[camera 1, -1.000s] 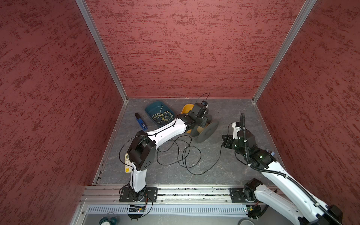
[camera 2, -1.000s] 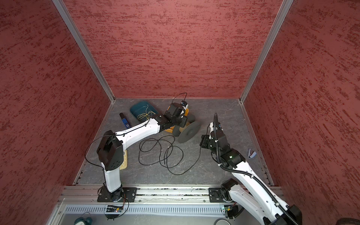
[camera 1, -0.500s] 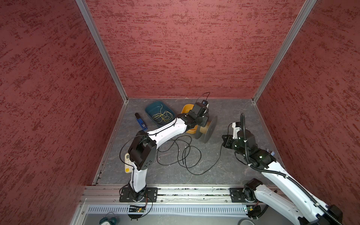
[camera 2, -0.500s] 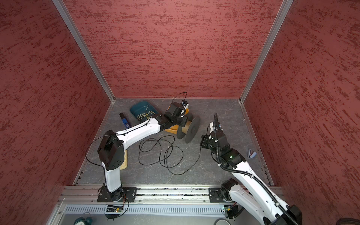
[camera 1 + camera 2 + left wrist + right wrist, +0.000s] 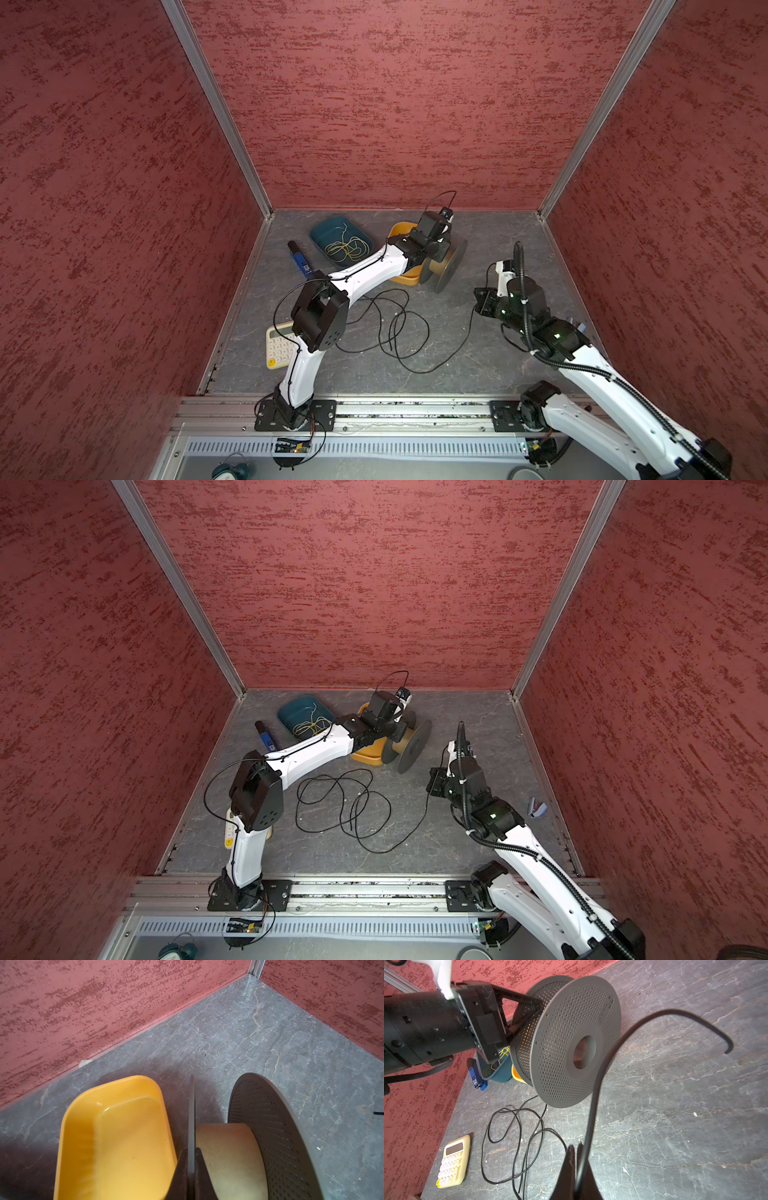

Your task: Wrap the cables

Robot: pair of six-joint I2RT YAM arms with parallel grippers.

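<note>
Spool (image 5: 451, 266) has tipped up from its lean a second ago, so you now have it upright on edge, just beside the yellow tray (image 5: 116, 1136). Left pincer (image 5: 191, 1159) is clamped on its near flange. Right pincer (image 5: 576, 1159) is closed on the cable (image 5: 593, 1093) near its free end. The rest lies in loose loops on the worktop (image 5: 498, 365) between the arms.

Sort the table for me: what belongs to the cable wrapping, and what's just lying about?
In the job: black cable, held by the shut right gripper; grey spool, its flange pinched by the left gripper.
Lying about: teal tray with yellow-green wire, orange tray, blue stapler-like tool, calculator.
</note>
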